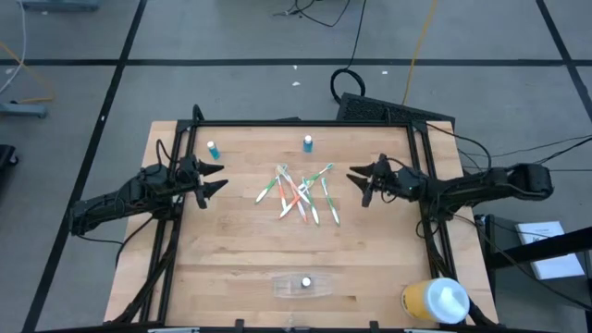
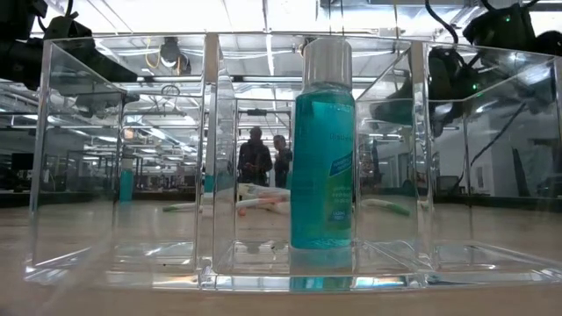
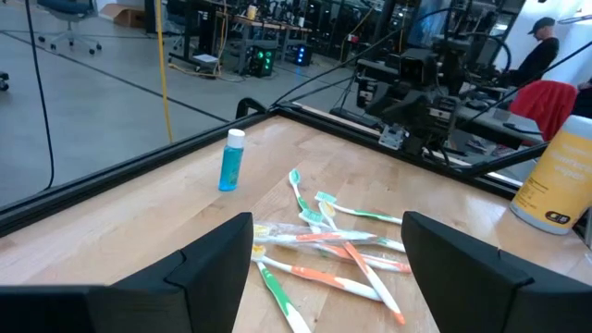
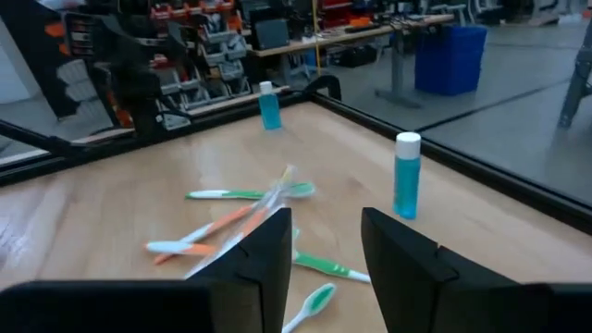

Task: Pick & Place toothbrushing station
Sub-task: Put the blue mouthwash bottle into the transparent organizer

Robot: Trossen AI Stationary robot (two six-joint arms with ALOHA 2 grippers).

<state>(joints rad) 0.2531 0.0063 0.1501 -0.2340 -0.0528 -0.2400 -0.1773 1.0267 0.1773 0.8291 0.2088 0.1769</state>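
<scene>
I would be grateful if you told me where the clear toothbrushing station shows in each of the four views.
High view: the toothbrushing station lies at the table's near edge, centre, a white-capped bottle inside.
Low view: it fills the picture, its clear walls around a teal bottle.
Left wrist view: not in it.
Right wrist view: not in it.
Shared landmark: the toothbrush pile, seen through the station in the low view and in both wrist views.
</scene>
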